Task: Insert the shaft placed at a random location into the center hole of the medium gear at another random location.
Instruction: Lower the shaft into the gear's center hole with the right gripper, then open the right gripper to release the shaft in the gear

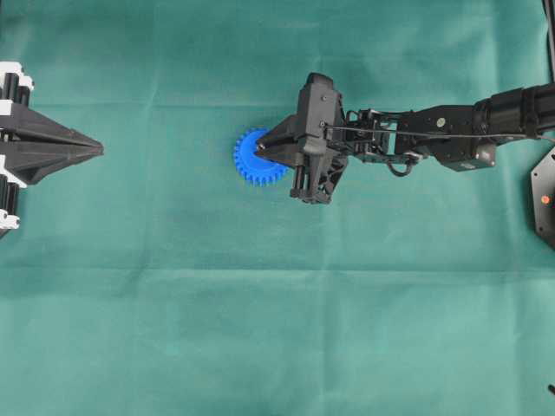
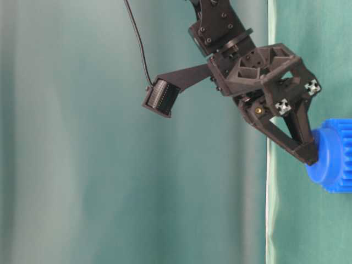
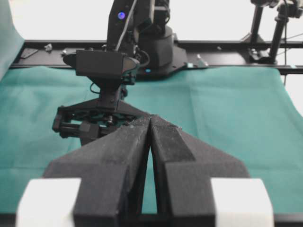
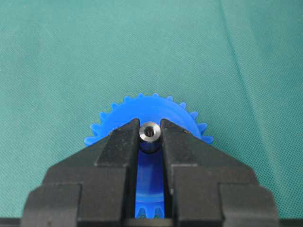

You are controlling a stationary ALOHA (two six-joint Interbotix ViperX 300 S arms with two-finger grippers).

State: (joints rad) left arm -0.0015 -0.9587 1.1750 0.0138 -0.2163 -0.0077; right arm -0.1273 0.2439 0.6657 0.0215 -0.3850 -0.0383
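I have the right gripper point(image 4: 150, 137) clamped on the shaft point(image 4: 150, 131), held upright over the medium gear point(image 1: 254, 158) on the worktop point(image 1: 277, 329). The fingers and shaft hide the center hole, so I risk jamming off-axis. Left gripper point(image 3: 150, 124) fingers rest together, idle.

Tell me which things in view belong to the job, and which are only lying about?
Belong to the job:
- shaft, held between the right gripper fingers
- medium gear, blue, under the shaft

Only lying about:
- left gripper, shut and empty, parked at the edge
- green cloth covering the table
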